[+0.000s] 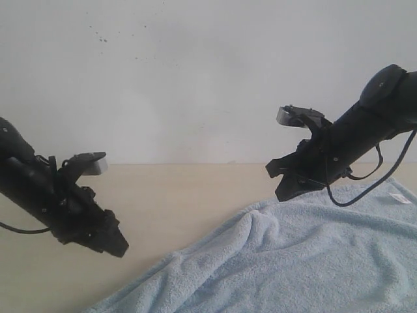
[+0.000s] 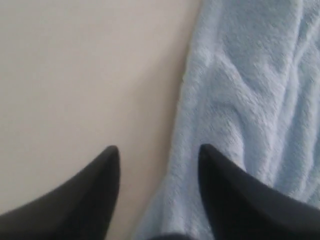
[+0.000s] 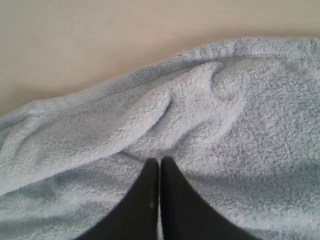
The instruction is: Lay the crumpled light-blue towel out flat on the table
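Terry-cloth towel (image 1: 293,261): likely soft, light, limp (wrinkles remain) | grasp: edge beside left gripper (image 2: 157,148), jaws apart, empty | right gripper (image 3: 160,161): jaws together, empty

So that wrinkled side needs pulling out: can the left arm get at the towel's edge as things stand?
Probably yes: the left arm hangs close by the towel, jaws open over its edge, with only bare table beside it and nothing in between.

This looks like a robotics lab bench: 2 black robot arms, left arm (image 1: 58,202) and right arm (image 1: 355,137), hang over a plain beige table (image 1: 182,195), with a bare white wall (image 1: 195,78) behind the table.
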Robot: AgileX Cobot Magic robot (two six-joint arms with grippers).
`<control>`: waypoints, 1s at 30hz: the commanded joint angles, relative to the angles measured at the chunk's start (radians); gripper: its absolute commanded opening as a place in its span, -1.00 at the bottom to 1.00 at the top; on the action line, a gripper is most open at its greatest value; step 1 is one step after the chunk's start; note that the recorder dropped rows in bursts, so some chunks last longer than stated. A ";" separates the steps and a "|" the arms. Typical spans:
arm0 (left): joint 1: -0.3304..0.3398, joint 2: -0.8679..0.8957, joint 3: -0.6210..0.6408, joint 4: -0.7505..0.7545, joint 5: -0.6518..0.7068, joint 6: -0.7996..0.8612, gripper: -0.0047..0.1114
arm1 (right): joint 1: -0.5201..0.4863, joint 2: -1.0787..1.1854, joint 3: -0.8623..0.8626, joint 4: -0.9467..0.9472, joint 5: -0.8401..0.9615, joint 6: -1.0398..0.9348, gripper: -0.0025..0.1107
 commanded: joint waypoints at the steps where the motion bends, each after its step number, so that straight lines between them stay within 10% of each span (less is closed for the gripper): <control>1: 0.001 -0.008 -0.006 0.053 0.154 -0.087 0.28 | 0.002 -0.013 0.002 -0.001 0.021 0.010 -0.96; 30: -0.001 -0.008 0.185 -0.026 0.058 -0.114 0.16 | 0.002 -0.013 0.002 0.003 0.056 0.028 -0.96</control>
